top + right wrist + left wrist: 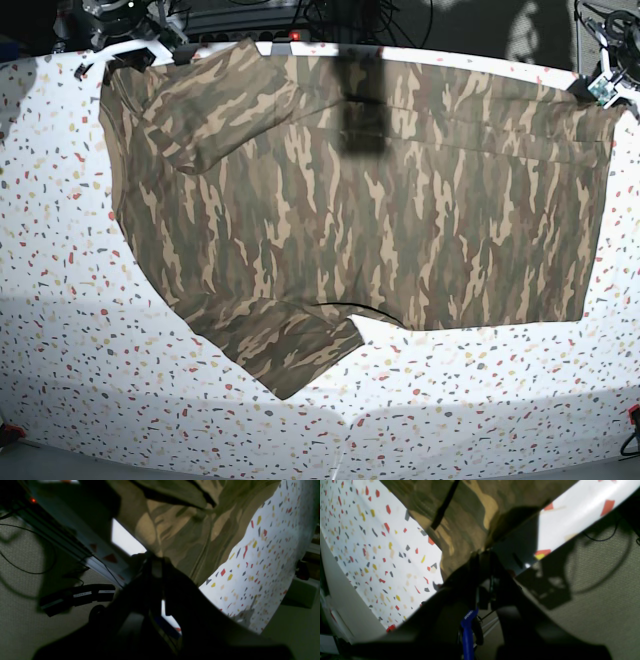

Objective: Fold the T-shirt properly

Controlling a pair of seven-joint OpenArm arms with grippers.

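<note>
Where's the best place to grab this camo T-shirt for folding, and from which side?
Grip the T-shirt at its two far corners along the table's top edge, coming from outside each side. The cloth lies flat, so only edges give purchase. The left gripper and right gripper already pinch there.

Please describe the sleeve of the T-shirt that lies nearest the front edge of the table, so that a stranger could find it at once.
Start from the white speckled table and the camouflage T-shirt spread wide across it. Follow the shirt's lower edge leftwards to the sleeve that juts toward the front of the table. Unlike the other sleeve, which is folded onto the shirt's body, this one lies flat on bare tabletop.
</note>
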